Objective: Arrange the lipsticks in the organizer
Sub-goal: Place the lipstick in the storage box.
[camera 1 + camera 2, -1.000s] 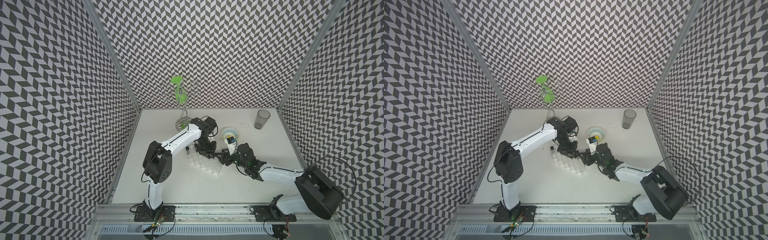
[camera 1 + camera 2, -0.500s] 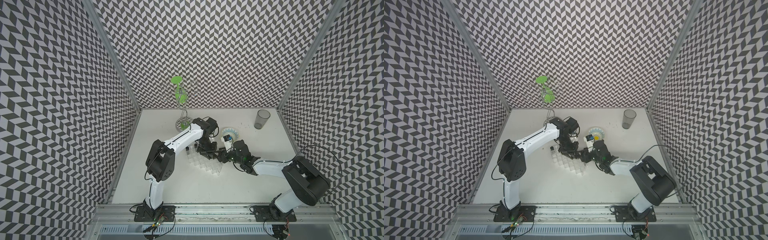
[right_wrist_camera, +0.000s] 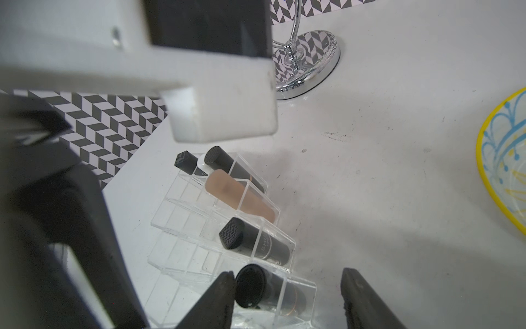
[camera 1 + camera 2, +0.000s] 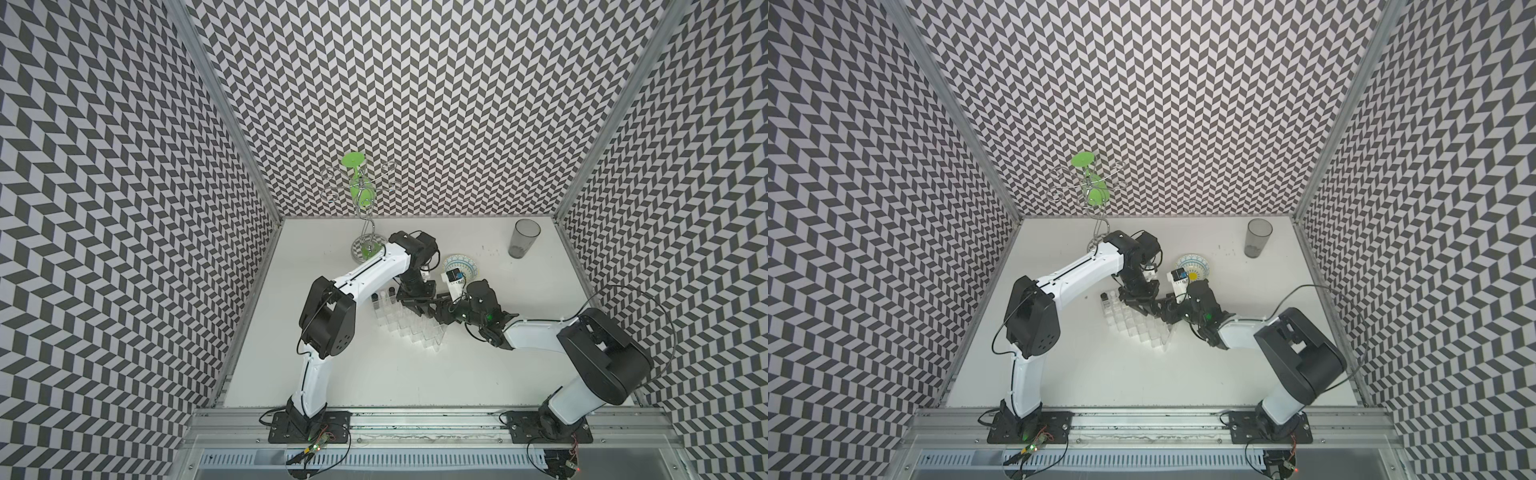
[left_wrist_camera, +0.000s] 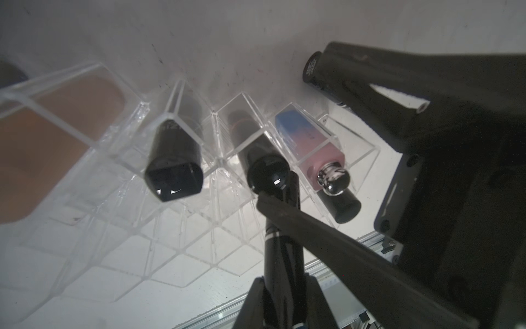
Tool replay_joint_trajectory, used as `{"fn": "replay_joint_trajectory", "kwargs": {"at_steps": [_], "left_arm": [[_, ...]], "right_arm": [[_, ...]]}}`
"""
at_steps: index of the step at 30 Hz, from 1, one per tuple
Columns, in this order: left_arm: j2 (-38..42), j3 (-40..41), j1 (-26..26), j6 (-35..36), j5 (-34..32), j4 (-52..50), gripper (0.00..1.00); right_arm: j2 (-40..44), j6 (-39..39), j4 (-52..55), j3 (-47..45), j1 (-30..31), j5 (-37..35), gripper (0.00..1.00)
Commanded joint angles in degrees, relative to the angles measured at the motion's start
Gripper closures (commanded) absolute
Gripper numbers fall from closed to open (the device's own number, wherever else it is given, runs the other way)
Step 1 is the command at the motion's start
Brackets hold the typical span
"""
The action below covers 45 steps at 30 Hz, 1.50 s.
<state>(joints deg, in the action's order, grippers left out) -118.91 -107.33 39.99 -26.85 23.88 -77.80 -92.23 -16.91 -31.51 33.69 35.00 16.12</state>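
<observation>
We've got the left gripper [image 5: 284,282] clamped tight on a slim glossy black lipstick tube [image 5: 280,256] with a thin white band. Its tip sits just beside a round-capped black lipstick [image 5: 266,172] seated in the clear acrylic stepped organizer [image 4: 409,332]. The organizer stands mid-table on the white tabletop [image 4: 374,374], near the patterned yellow-centred bowl [image 4: 471,262].

Right gripper [image 3: 286,272]: jaws open, nothing between them. One finger [image 3: 219,299] is right against that same round cap.

Along the rack's edge nearest the back wall we also see a beige lipstick [image 3: 242,199], a black textured-cap lipstick [image 3: 253,242] and a blue-pink gradient lipstick [image 5: 306,139].

One more black tube [image 5: 313,67] shows past the rack, half hidden by the right gripper. We can't tell what it rests on.
</observation>
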Motion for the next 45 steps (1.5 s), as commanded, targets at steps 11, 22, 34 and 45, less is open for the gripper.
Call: {"fn": "replay_joint_trajectory", "kwargs": {"at_steps": [11, 22, 34, 45], "left_arm": [[-1.08, -1.63, 0.06, 0.78, 3.45, 8.22, 0.66], [4.03, -0.61, -1.13, 0.86, 3.66, 12.71, 0.66], [44.04, 51.81, -1.76, -17.67, 5.53, 83.01, 0.0], [60.59, 77.36, -5.37, -16.37, 1.14, 108.07, 0.0]], "right_arm": [[0.81, 1.21, 3.79, -1.54, 0.33, 1.55, 0.37], [6.27, 0.33, 6.43, -0.24, -0.5, 0.56, 0.36], [18.74, -2.42, 20.57, 2.51, -2.48, -3.75, 0.33], [17.31, -6.32, 28.07, -2.9, -5.04, -13.08, 0.37]]}}
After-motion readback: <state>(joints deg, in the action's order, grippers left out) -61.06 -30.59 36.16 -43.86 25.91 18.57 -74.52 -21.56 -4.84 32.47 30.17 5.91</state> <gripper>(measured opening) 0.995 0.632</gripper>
